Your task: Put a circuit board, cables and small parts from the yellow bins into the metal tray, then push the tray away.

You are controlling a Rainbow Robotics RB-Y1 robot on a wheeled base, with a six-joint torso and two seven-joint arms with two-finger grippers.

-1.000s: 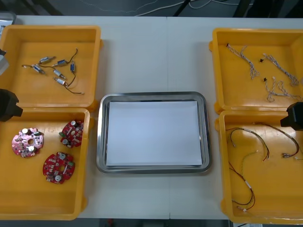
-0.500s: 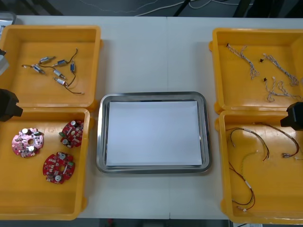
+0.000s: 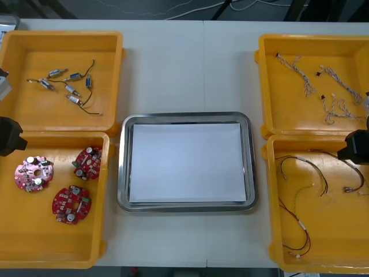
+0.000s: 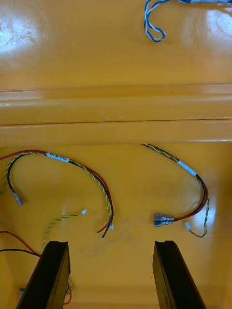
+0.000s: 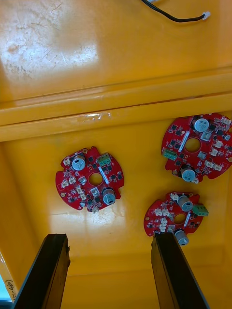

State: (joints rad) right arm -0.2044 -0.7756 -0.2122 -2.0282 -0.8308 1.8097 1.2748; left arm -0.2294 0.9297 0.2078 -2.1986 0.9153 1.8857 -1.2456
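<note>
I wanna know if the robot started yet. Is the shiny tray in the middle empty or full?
Empty. The metal tray shows just its white inside; the red circuit boards lie in a yellow bin.

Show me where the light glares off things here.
Left wrist view: a white glare patch on the floor of the far left bin, beyond the open left gripper. Right wrist view: two glare patches on the floor of the far right bin, beyond the open right gripper. Front view: the metal tray gleams along its rim.
</note>
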